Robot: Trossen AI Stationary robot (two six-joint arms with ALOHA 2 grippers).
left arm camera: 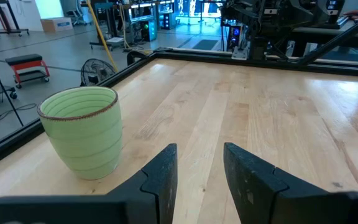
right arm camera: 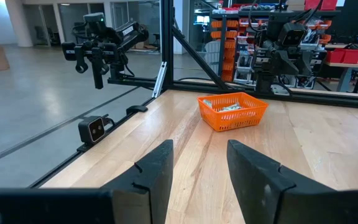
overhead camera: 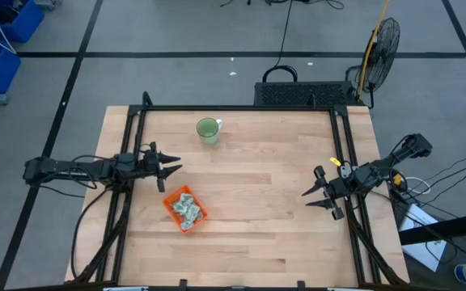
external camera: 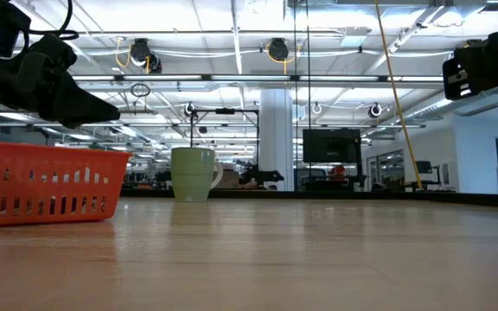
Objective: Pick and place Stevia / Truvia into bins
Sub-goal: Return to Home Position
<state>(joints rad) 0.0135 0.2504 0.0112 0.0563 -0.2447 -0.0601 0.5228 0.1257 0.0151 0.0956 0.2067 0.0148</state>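
Note:
The orange tray [overhead camera: 185,208] sits on the table toward its left side, with pale green and white sachets [overhead camera: 187,209] piled inside; it also shows in the right wrist view [right arm camera: 233,110] and the low view [external camera: 46,182]. My left gripper [overhead camera: 168,170] hovers open above the table just beyond the tray's far-left corner, holding nothing [left arm camera: 199,163]. My right gripper [overhead camera: 310,198] is open over the table's right side, its fingers pointing toward the tray [right arm camera: 199,160]. No sachet lies loose on the table.
A round light-green cup [overhead camera: 208,129] stands near the table's far edge, close ahead of my left gripper [left arm camera: 82,130]. A black frame [overhead camera: 241,107] runs along the far, left and right edges. Bare wood stretches between the two grippers.

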